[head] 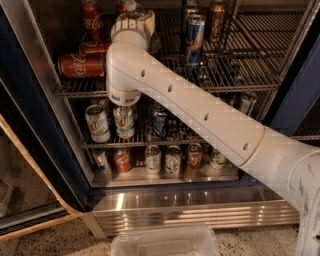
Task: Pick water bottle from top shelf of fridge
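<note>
One gripper (pixel 132 24) ends the white arm (pixel 200 115). It sits deep at the left of the top shelf (pixel 240 75) of the fridge (pixel 30 100), seen from behind its wrist housing, which hides the working end. It is shut, but whether it is clenched on anything cannot be told.

Just above the housing, at the frame's upper edge, a pale rounded cap shows. This is judged to be the top of the water bottle (pixel 131 5); its body is hidden behind the wrist, so contact cannot be confirmed.

Left of the wrist stands an upright red cola can (pixel 91 20). Below it a second red can (pixel 80 65) lies on its side on the rack. To the right, apart from the wrist, stands the tall blue-silver can (pixel 194 40), with a darker can (pixel 216 20) behind it.

The lower racks hold rows of mixed cans (pixel 125 120). A clear plastic bin (pixel 165 242) lies on the floor before the steel base panel (pixel 190 210).

Risks, as judged:
- The bulky wrist is close to the red cans, and a sideways correction could knock the upright one over.
- A slim ribbed bottle may tip or slip if gripped off-centre.
- Lifting high could strike the fridge ceiling.
- Withdrawing low could catch the rack's front rail.
</note>
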